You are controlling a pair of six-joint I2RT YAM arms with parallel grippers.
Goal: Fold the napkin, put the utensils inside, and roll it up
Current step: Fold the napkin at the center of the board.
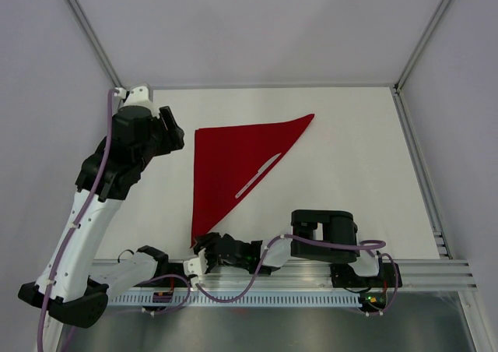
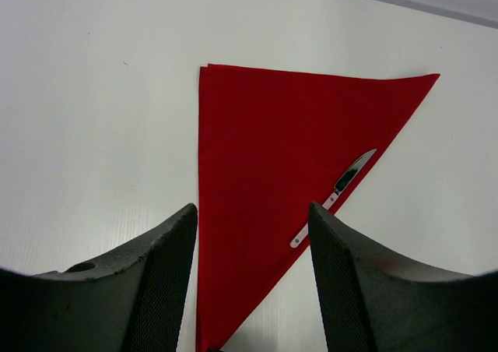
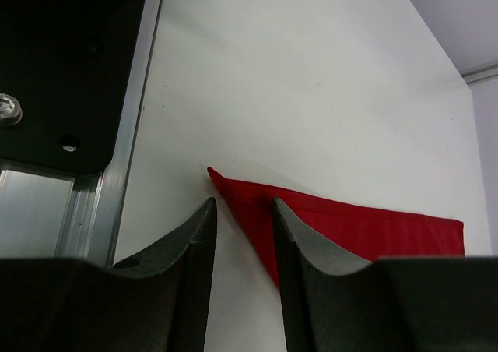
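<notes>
- Far left, the left gripper (image 2: 252, 208) hangs over the white table (image 1: 350, 173). Its jaws are spread wide with nothing between them, just off the napkin's far-left corner.
- Next along, the napkin (image 1: 229, 165) lies flat, folded into a red triangle. One straight edge runs near to far on the left and another runs along the far side. The long edge slants from the near corner out to the far-right tip.
- Down at that near corner is the right gripper (image 3: 242, 202), low over the table. Its jaws are parted by only a narrow slot with white table showing through, and the pointed cloth corner lies just past the fingertips. Whether a finger touches the cloth, I cannot tell.
- Moving right, there's one utensil (image 1: 259, 174), with a pale handle and shiny blade, a knife by the look of it. It lies on top of the napkin, right along the slanted edge, about halfway up.
- Right again, the right arm (image 1: 323, 227) is folded low beside the metal rail (image 1: 420, 270) at the table's near edge.
</notes>
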